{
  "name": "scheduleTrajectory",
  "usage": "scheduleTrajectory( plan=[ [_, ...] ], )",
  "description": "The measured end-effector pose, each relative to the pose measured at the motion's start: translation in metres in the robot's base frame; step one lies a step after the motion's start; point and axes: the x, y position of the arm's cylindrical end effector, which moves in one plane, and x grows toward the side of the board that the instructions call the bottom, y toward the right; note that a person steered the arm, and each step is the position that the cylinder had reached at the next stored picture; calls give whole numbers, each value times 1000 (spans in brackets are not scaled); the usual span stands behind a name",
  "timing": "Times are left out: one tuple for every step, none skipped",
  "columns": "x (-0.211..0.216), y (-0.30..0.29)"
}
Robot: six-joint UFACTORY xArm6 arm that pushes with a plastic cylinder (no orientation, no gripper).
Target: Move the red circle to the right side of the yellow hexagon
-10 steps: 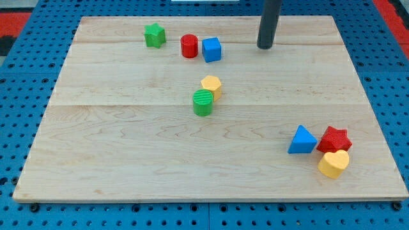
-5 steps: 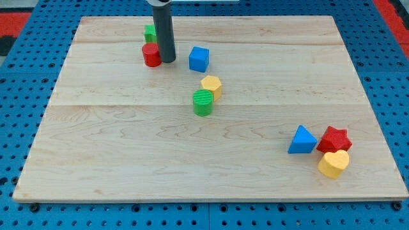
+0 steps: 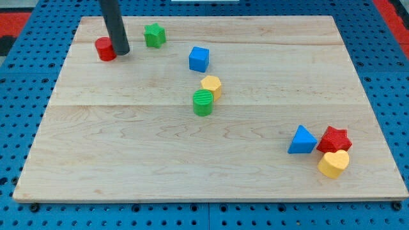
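Note:
The red circle (image 3: 105,49) sits near the board's top left. My tip (image 3: 121,52) touches its right side. The yellow hexagon (image 3: 211,85) lies near the middle of the board, far to the right of the red circle and lower in the view. A green cylinder (image 3: 203,102) touches the hexagon's lower left.
A green star (image 3: 153,35) lies to the right of my rod near the top edge. A blue cube (image 3: 199,59) sits above the hexagon. A blue triangle (image 3: 301,140), a red star (image 3: 335,138) and a yellow heart (image 3: 333,163) cluster at the lower right. The wooden board (image 3: 128,160) lies on a blue pegboard.
My tip swept from the top right to the top left, pushing the red circle leftward past the green star. The blue cube shifted slightly left and down.

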Motion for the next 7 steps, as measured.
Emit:
scheduleTrajectory(
  plan=[
    [-9,5],
    [-21,9],
    [-17,-17],
    [10,-36],
    [11,-36],
    [-19,-53],
    [-31,-88]
  ],
)
